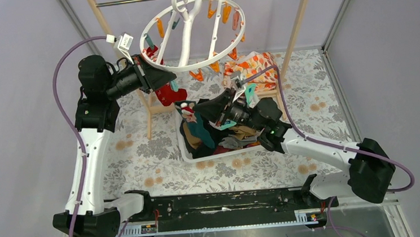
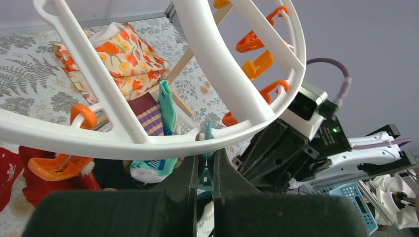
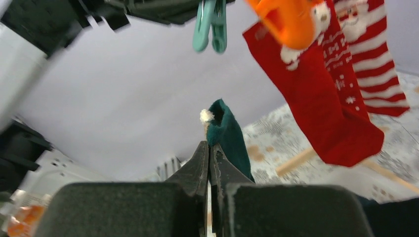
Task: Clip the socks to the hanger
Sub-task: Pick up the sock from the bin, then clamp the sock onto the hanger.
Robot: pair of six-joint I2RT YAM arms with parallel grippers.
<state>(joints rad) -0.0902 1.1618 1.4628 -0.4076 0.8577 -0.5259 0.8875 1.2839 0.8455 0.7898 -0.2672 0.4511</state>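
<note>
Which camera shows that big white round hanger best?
The top external view: the hanger appears whole, with ring, crossbars and hook. The left wrist view shows only part of the ring, close up; the right wrist view shows just two dangling clips.

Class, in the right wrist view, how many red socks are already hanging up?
2. A red sock with white pattern hangs under an orange clip; a red-white striped sock hangs right beside it, at the picture's right edge. More may be hidden outside this view.

Hung red socks (image 3: 316,98) and hanger ring (image 2: 148,143) crowd the teal clip (image 3: 210,24)
</note>
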